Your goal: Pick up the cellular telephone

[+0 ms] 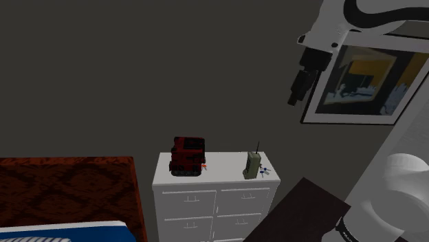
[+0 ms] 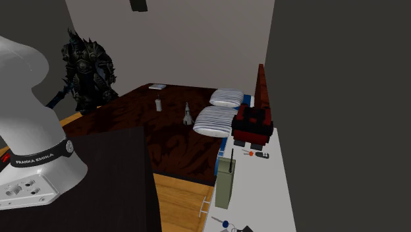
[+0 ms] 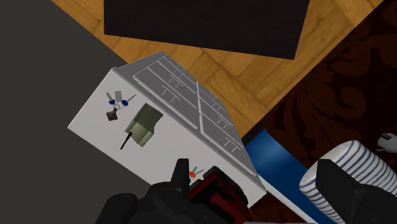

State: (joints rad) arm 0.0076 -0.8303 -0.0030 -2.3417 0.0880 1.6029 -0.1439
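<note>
In the shoulder view, a bed [image 1: 69,185] with a dark red patterned cover lies at the left, just beside a white dresser [image 1: 185,206] set against a grey wall. On the dresser top, from left to right, stand a red-and-black blocky toy [image 1: 188,156], a small orange item [image 1: 205,167] too small to identify, the cellular telephone [image 1: 252,166] and a bunch of keys [image 1: 264,172] with blue tags. The telephone, an olive-green brick model with a thin black antenna, stands upright near the dresser's right end, just beside the keys and apart from the toy. Further right and high above, the robot's black hand [image 1: 295,96] hangs in front of a framed picture [image 1: 364,82], well apart from the telephone. The wrist view looks down on the dresser top, with the hand's fingers [image 3: 347,191] spread wide and holding nothing.
</note>
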